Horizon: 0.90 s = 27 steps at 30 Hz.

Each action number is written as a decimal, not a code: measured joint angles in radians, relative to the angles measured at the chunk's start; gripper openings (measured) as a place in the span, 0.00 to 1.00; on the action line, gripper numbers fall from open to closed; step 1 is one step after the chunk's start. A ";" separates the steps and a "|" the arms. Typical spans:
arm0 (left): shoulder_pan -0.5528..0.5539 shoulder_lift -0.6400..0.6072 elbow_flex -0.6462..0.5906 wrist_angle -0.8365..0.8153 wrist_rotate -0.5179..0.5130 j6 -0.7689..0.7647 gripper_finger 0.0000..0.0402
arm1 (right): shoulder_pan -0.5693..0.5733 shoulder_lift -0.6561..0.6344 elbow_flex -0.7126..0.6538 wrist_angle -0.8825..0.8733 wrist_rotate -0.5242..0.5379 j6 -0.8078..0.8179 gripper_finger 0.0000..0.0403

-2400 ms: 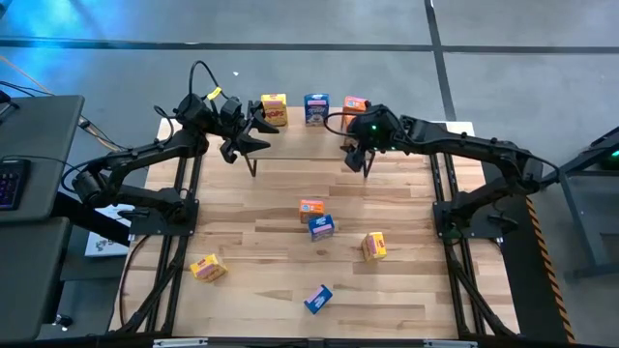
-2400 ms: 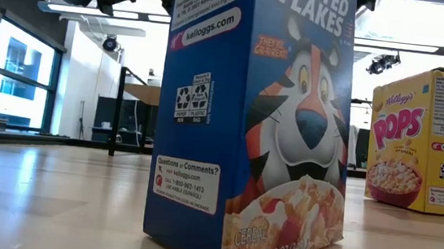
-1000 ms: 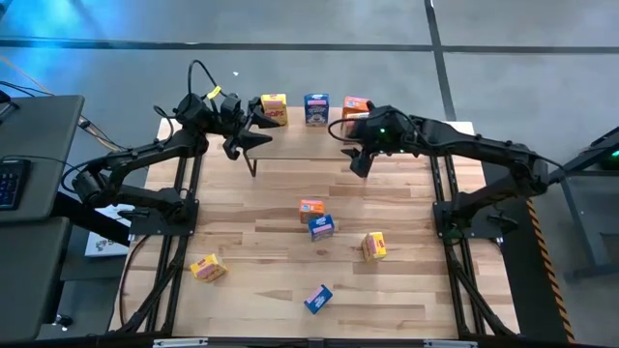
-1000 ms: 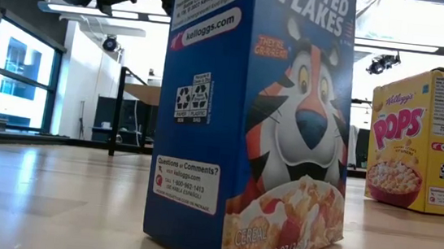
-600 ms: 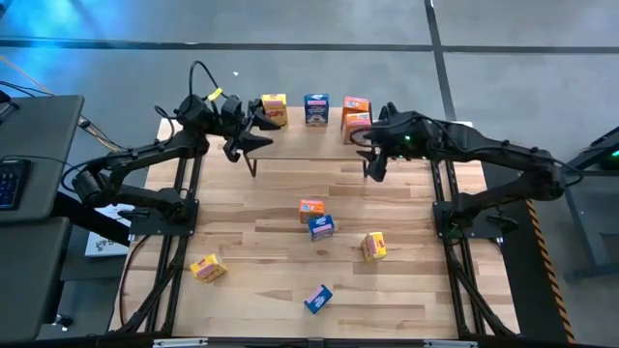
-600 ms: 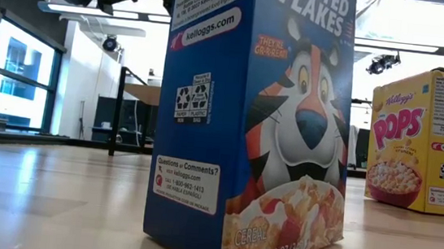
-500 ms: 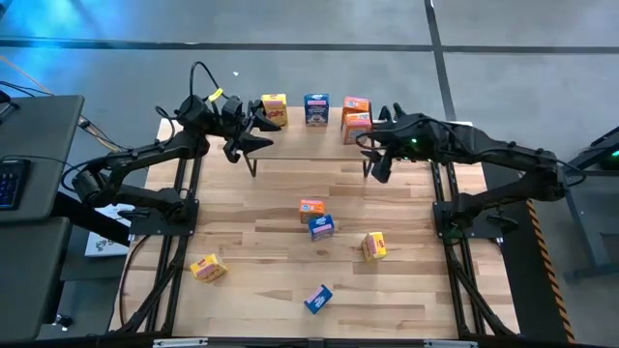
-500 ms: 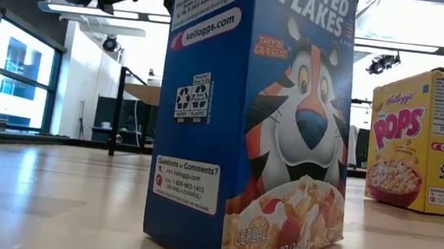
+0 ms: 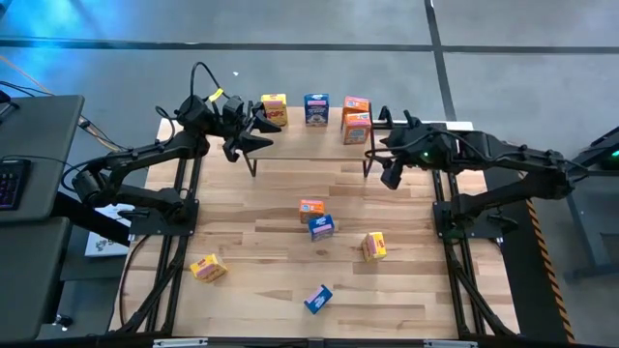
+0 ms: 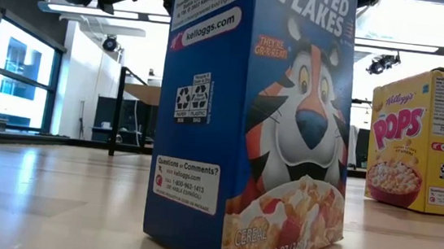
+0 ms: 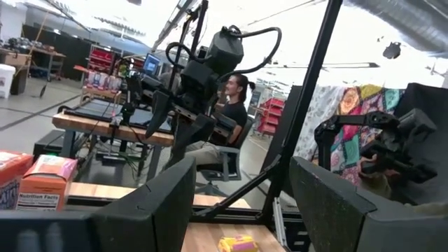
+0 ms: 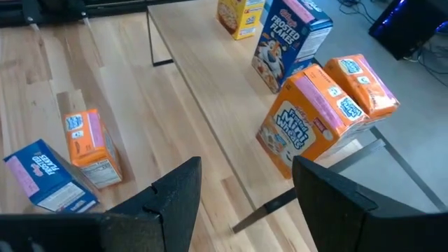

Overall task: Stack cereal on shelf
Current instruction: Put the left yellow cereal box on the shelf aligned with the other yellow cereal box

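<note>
Cardboard cereal boxes look light, stiff, easily crushed: best pinched across the flat faces. Four stand on the shelf (image 9: 309, 135); five lie on the table (image 9: 251, 222). Right gripper (image 9: 389, 176) and left gripper (image 9: 253, 126) hang parted, holding nothing.

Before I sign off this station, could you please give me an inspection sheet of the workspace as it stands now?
Surface: wooden table, nothing spilled.
Job's things: shelf carries yellow box, blue box and two orange boxes; five boxes lie loose on the table.
Clutter: nothing seen.
Grippers: left gripper over the shelf's left end, jaws open, empty; right gripper by the shelf's right end, jaws open, empty.
Cables: black cable loop on the left arm.
Surroundings: seated person beyond the table.
</note>
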 joint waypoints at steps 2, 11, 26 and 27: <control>0.000 0.000 0.000 0.000 0.003 -0.001 0.56 | 0.007 0.001 0.000 -0.001 0.005 0.003 0.54; -0.046 0.000 0.000 0.002 0.012 -0.012 0.56 | 0.015 0.001 0.000 -0.001 0.005 0.002 0.54; -0.136 0.001 0.106 -0.124 0.136 -0.021 0.56 | 0.015 0.002 -0.003 0.001 0.008 0.002 0.54; -0.139 0.001 0.126 -0.154 0.148 -0.020 0.56 | 0.015 0.001 -0.009 0.001 0.009 0.000 0.54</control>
